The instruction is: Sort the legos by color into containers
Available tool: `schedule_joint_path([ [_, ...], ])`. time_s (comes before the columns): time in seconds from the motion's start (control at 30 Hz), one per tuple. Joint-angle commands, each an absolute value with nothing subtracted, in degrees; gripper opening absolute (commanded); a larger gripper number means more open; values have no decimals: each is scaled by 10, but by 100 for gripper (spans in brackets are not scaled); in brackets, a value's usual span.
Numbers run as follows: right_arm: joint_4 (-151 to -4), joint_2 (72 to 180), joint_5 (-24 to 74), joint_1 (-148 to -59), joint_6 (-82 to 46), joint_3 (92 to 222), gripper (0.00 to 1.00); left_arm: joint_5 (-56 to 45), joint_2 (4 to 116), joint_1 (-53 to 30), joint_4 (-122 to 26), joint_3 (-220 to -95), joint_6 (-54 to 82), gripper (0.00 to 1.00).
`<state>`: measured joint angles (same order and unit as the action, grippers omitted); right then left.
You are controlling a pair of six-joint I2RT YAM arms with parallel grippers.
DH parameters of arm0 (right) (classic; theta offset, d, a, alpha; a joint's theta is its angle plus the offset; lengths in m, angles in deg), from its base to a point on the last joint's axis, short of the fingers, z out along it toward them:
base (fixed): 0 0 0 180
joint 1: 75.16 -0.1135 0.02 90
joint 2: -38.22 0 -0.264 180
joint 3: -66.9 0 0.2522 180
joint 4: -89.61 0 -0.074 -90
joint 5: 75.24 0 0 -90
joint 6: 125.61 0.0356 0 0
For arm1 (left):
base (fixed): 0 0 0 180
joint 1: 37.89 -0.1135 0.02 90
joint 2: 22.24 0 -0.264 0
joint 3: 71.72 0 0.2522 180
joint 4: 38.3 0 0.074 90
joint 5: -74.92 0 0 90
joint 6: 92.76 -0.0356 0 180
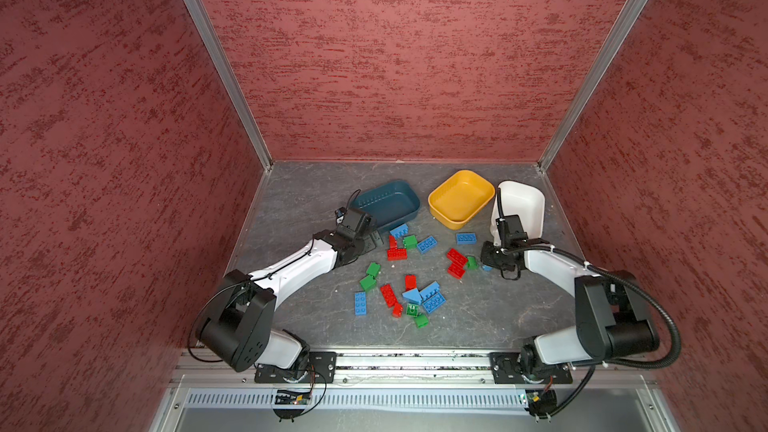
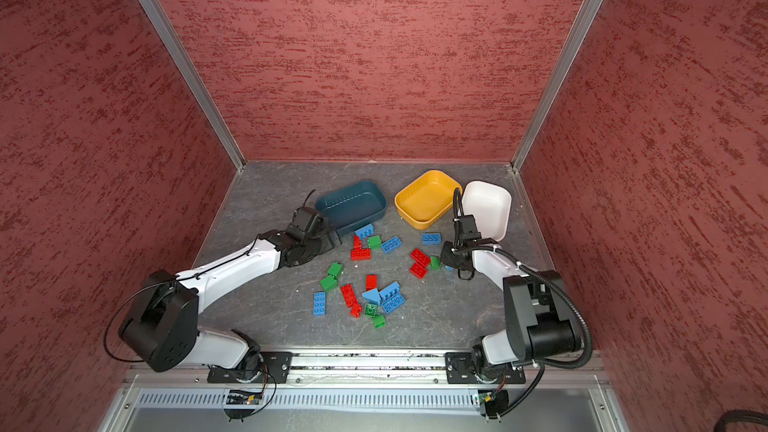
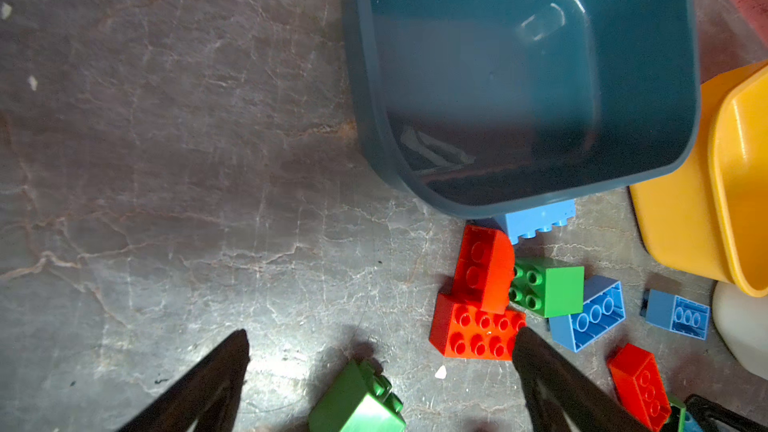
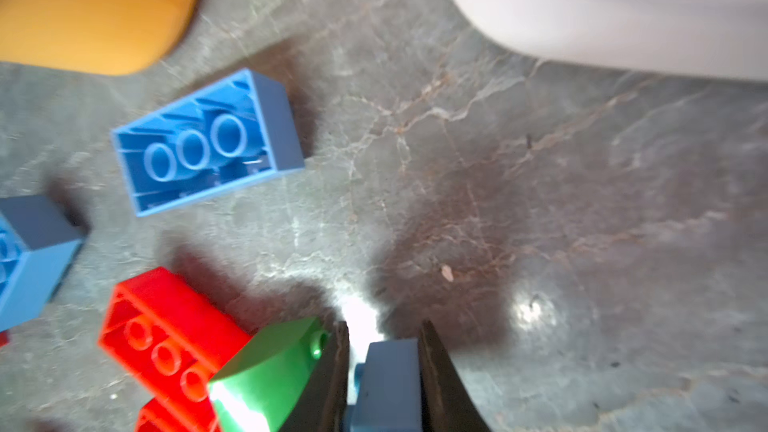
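Observation:
Red, green and light blue legos (image 1: pixel 411 284) lie scattered on the grey table in both top views. My right gripper (image 4: pixel 384 326) is shut on a small light blue brick (image 4: pixel 388 384), low over the table (image 1: pixel 486 268). A green sloped brick (image 4: pixel 270 367) touches the outside of one finger, with red bricks (image 4: pixel 166 338) beside it. My left gripper (image 3: pixel 382 334) stands open with nothing held; a green brick (image 3: pixel 357 401) lies below the gap and a red brick (image 3: pixel 473 334) sits by one fingertip. All three containers are empty: teal (image 1: pixel 386 205), yellow (image 1: pixel 461 199), white (image 1: pixel 523 205).
The three tubs stand in a row at the back of the table, the white one close behind my right wrist. Red textured walls (image 1: pixel 124 160) close in the left, back and right sides. The arm bases sit on a metal rail (image 1: pixel 415 363) along the front edge.

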<state>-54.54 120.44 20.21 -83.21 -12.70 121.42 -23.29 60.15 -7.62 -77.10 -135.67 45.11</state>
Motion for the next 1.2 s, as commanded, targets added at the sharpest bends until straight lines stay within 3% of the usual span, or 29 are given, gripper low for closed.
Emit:
schedule_joint_path([
  [0.0,-554,1167,180,-834,-114,1223,14,-256,595,-70,-790,-1362,463,99],
  [0.27,-611,1155,178,-798,-112,1291,11,-253,584,-63,-835,-1361,461,99],
  [0.53,-679,1258,170,-726,-129,1405,11,-251,579,-45,-875,-1351,490,99],
  [0.83,-647,1389,31,-695,-183,1536,14,-243,591,-41,-879,-1356,500,99],
  [0.9,-633,1407,15,-695,-181,1554,21,-240,594,-40,-879,-1357,500,100],
  [1.07,-627,1389,62,-704,-168,1541,54,-233,604,-37,-879,-1361,499,99],
  [1.17,-605,1357,75,-719,-174,1522,64,-233,613,-34,-877,-1369,495,99],
])
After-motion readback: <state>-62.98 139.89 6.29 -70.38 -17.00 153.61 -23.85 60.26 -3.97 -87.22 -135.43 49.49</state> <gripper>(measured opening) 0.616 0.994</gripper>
